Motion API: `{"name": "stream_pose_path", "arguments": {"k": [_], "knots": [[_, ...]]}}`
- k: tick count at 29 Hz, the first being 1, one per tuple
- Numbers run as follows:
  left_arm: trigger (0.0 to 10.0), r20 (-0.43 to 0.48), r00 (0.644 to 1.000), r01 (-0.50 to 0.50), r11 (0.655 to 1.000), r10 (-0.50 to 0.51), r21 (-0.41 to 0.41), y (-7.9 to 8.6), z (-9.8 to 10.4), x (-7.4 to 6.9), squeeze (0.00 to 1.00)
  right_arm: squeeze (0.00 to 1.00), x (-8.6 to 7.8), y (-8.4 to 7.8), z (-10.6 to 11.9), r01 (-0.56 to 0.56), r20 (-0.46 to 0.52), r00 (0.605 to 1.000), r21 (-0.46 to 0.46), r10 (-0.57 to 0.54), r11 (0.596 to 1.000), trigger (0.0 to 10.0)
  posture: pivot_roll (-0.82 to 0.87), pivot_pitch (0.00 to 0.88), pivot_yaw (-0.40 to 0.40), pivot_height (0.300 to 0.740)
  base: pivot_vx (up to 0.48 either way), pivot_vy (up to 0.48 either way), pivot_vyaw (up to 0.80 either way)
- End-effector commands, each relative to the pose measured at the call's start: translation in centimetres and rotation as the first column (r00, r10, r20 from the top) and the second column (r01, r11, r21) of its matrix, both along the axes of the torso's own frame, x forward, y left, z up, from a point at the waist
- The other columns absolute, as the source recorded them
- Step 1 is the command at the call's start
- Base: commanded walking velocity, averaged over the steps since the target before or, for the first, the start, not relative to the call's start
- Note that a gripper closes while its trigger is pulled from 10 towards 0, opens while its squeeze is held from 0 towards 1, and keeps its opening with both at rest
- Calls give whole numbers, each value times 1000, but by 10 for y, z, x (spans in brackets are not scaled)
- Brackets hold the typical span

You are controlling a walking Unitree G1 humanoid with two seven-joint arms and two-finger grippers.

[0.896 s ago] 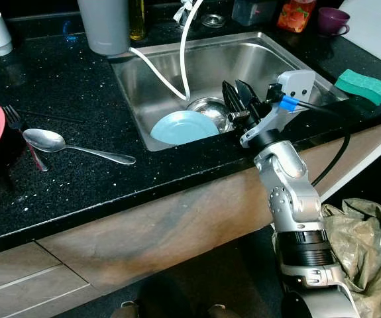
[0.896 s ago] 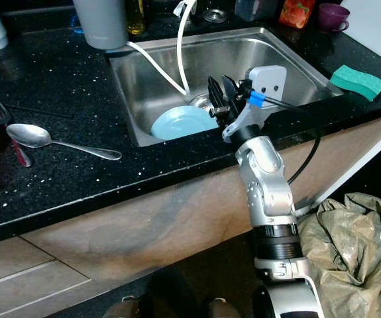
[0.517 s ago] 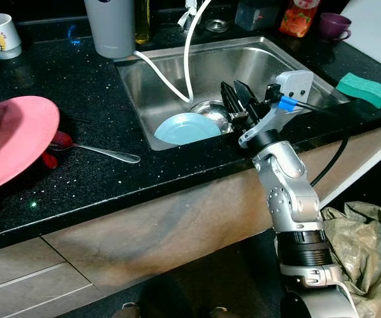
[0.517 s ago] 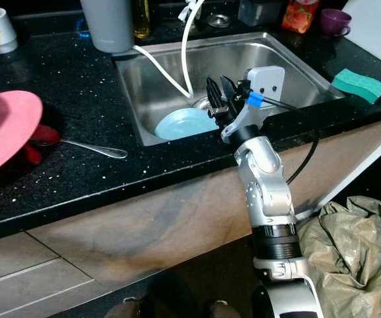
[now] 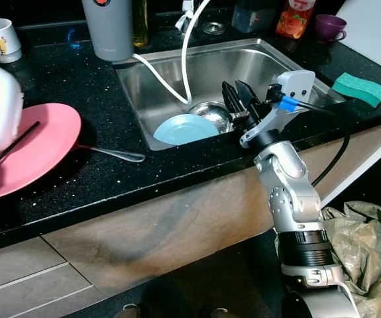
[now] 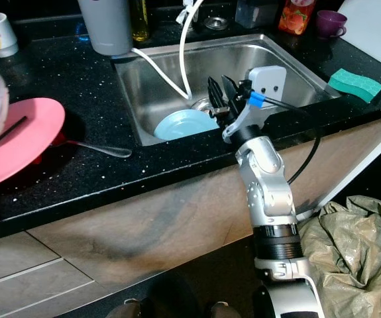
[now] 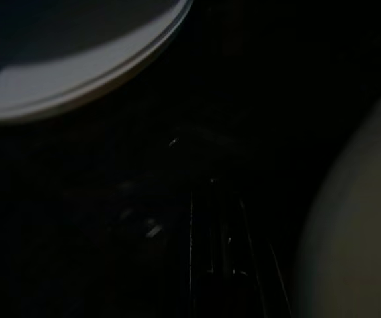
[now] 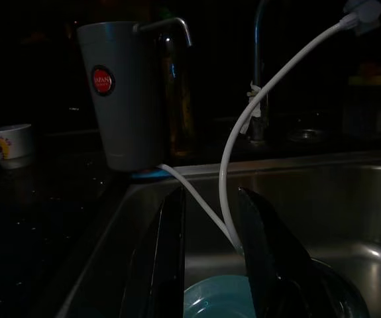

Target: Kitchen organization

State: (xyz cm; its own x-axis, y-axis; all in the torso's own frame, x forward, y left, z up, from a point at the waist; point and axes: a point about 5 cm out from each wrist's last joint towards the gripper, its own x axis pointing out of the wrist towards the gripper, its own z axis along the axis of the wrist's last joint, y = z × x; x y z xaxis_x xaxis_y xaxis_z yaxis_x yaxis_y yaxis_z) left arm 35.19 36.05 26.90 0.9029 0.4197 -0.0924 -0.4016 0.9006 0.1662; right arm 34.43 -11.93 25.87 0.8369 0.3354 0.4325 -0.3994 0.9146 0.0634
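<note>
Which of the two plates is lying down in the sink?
The blue plate, resting in the sink right by the robot's right hand. The pink plate sits over the counter, far left.

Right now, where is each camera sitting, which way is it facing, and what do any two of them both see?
Left and right eye views: on the head, looking down at the black counter and sink; right arm with right gripper over the sink's front edge.
Left wrist view: on the left wrist, very dark; pale plate rim.
Right wrist view: along the open jaws into the sink.
Shared: eye and right wrist views both show the blue plate, white hose and grey cup.
</note>
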Motion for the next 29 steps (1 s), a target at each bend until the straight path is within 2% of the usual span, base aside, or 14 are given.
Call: {"name": "stream_pose_path", "arguments": {"k": [1,3,13,14,15,16,18,21,22,23,24,25,26,29], "knots": [[10000,-7,1000,9,1000,-9,4,-6,-4,5,0,0,1,0,-1,-3,-2,1000,4,3,1000,10000,41,145,-41,740,0,0,0],[10000,14,999,33,999,-33,5,-16,0,12,0,0,1,0,-1,-2,-1,1000,4,2,1000,10000,39,145,-39,740,0,0,0],[10000,71,996,52,999,-53,5,-30,12,24,0,0,1,-3,-1,7,0,1000,3,-7,1000,10000,35,148,-35,740,0,0,0],[10000,116,990,78,997,-79,13,-35,20,26,0,0,1,-3,-1,6,0,1000,3,-6,1000,10000,34,148,-37,740,0,0,0],[10000,116,990,78,997,-79,13,-35,20,26,0,0,1,-3,-1,6,0,1000,3,-6,1000,10000,34,148,-37,740,0,0,0],[10000,167,981,99,995,-101,22,-37,30,27,0,0,1,-2,0,5,2,1000,3,-5,1000,10000,34,148,-37,740,0,0,0],[10000,184,977,99,995,-103,29,-37,35,27,0,0,1,-2,0,4,2,1000,3,-4,1000,10000,33,149,-36,740,0,0,0],[10000,262,963,31,990,-66,136,-23,72,14,0,0,1,-2,2,-1,6,1000,6,1,1000,10000,34,152,-36,740,0,0,0],[10000,262,963,31,990,-66,136,-23,72,14,0,0,1,-2,2,-1,6,1000,6,1,1000,10000,34,152,-36,740,0,0,0],[10000,315,948,-16,984,-41,177,-15,91,6,0,0,1,-2,2,-5,5,1000,9,5,1000,10000,39,153,-39,740,0,0,0],[10000,315,948,-16,984,-41,177,-15,91,6,0,0,1,-2,2,-5,5,1000,9,5,1000,10000,39,153,-39,740,0,0,0],[10000,353,935,-45,978,-30,202,-12,103,1,0,0,1,-2,2,-7,4,1000,12,7,1000,10000,40,153,-39,740,0,0,0],[10000,427,902,-40,970,-69,240,-12,126,-7,0,0,1,-1,1,-11,1,1000,16,11,1000,10000,44,153,-41,740,0,0,0],[10000,479,840,146,957,-254,252,-30,138,-5,0,0,1,1,1,-16,0,1000,20,16,1000,10000,47,153,-42,740,0,0,0]]}}
